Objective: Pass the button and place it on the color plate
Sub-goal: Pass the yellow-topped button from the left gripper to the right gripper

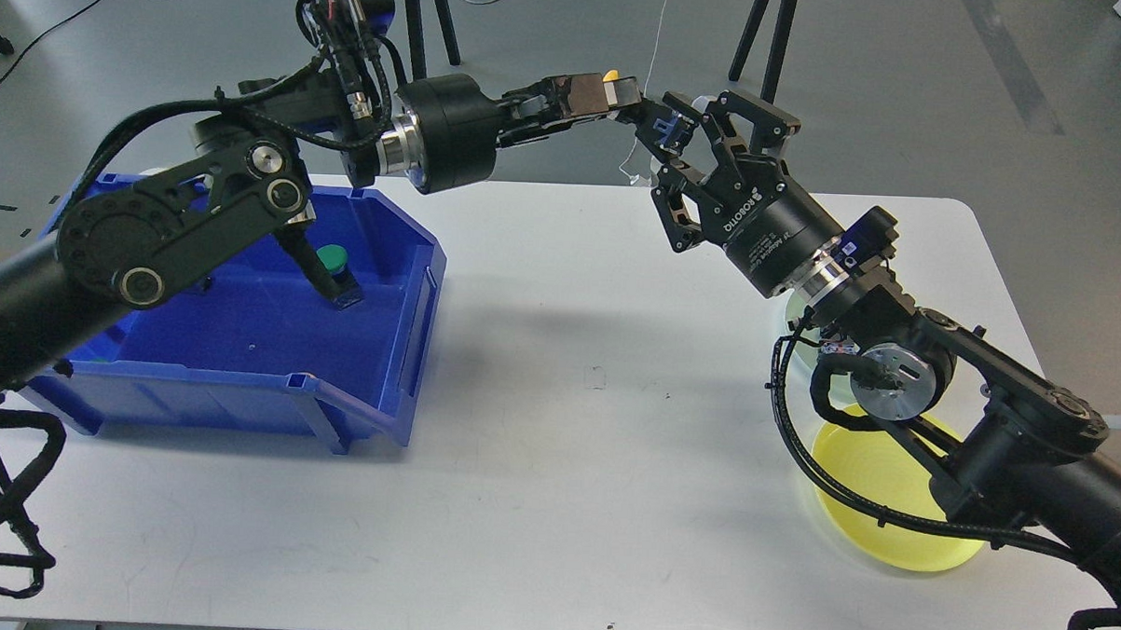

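Both arms meet high above the far side of the table [555,464]. The left pincer [624,95] is pressed together on a small yellow button [611,75]; the button's yellow edge shows above its fingers, and the dark body sticks out past their tips. The right pincer [688,133] is nearly closed, and its fingers are just beyond the tip of the left pincer, so close that I cannot tell if they touch it or the button.

I judge that this is the handover, and the button is not yet passed.

The main risk is that the left pincer lets go before the right one has a firm hold. The button is small, so the right fingers may not hold it firmly, and then it would fall to the table below the pincers and perhaps roll off the far edge. A second risk is a knock between the two pincers, because they are almost interlocked; a small sideways error could push the button out of the grip.

The yellow plate [880,499] lies well below and behind the right pincer, near the right arm's base, and partly under the arm. A paler plate [796,321] just beyond it is mostly hidden by the wrist, so choosing the wrong plate is possible too.

Below the left arm, a blue bin [243,341] holds a green button [336,261].
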{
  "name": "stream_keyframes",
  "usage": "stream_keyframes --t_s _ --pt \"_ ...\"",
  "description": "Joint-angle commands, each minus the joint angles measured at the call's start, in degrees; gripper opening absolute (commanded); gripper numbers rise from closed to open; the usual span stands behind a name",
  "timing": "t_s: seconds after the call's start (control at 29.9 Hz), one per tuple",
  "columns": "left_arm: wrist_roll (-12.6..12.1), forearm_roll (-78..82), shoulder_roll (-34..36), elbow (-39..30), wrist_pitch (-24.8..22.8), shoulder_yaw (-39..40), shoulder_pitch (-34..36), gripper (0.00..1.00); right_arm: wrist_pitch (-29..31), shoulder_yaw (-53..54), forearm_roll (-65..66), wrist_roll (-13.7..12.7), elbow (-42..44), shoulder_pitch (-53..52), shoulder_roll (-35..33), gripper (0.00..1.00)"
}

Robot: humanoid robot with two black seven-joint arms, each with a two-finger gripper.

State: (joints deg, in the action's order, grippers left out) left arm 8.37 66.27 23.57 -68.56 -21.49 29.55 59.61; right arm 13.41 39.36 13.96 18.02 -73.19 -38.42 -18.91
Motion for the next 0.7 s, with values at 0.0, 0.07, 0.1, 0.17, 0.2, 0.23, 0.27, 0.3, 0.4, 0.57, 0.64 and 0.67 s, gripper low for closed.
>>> stream_keyframes --t_s 0.0,0.07,0.1,0.17,0.2,0.23,0.27,0.3,0.4,0.57,0.64,0.67 --pt "-0.37 0.00 0.16 0.01 -0.75 -0.11 -0.20 0.43 0.03 0.10 0.11 0.09 -0.02 -0.07 0.01 0.15" --pt "-0.81 0.00 0.16 0.01 -0.93 -0.11 -0.11 0.46 0.03 0.19 0.11 0.09 -0.02 -0.16 0.01 0.15" --pt "-0.90 0.00 0.16 0.01 -1.01 -0.11 -0.11 0.49 0.03 0.19 0.11 0.09 -0.02 -0.16 0.01 0.15" --pt "-0.90 0.00 0.08 -0.08 -1.01 -0.11 -0.11 0.53 0.03 0.19 0.11 0.09 -0.02 -0.07 0.01 0.15" --pt "-0.90 -0.08 -0.01 0.01 -1.01 -0.02 -0.11 0.57 0.03 0.19 0.11 0.09 -0.02 -0.07 0.01 0.15" --pt "-0.90 -0.09 -0.01 0.01 -1.01 -0.02 -0.20 0.62 0.12 0.10 0.11 0.09 -0.02 -0.07 0.01 0.15" --pt "-0.81 -0.17 -0.01 -0.08 -1.01 0.07 -0.20 0.68 0.12 0.10 0.11 0.09 -0.02 0.01 -0.07 0.15" --pt "-0.72 -0.17 -0.01 -0.08 -1.01 0.07 -0.20 0.71 0.12 0.10 0.11 0.09 -0.02 0.01 -0.07 0.15" --pt "-0.37 -0.35 -0.01 -0.08 -0.93 0.68 -0.29 0.80 0.12 0.10 0.11 0.09 -0.02 0.01 -0.42 0.15" --pt "0.68 -1.05 0.16 -0.08 -0.14 3.13 -0.46 0.91 0.12 0.62 0.19 0.18 -0.02 0.80 -3.66 0.15" --pt "1.73 -2.10 0.25 0.01 -0.14 5.59 -0.99 0.92 0.21 0.54 0.11 0.44 -0.37 1.15 -9.10 0.15" --pt "2.43 -3.24 0.34 0.18 -0.14 6.65 -1.60 0.92 0.47 0.54 0.02 0.70 -0.72 1.68 -11.65 0.15"
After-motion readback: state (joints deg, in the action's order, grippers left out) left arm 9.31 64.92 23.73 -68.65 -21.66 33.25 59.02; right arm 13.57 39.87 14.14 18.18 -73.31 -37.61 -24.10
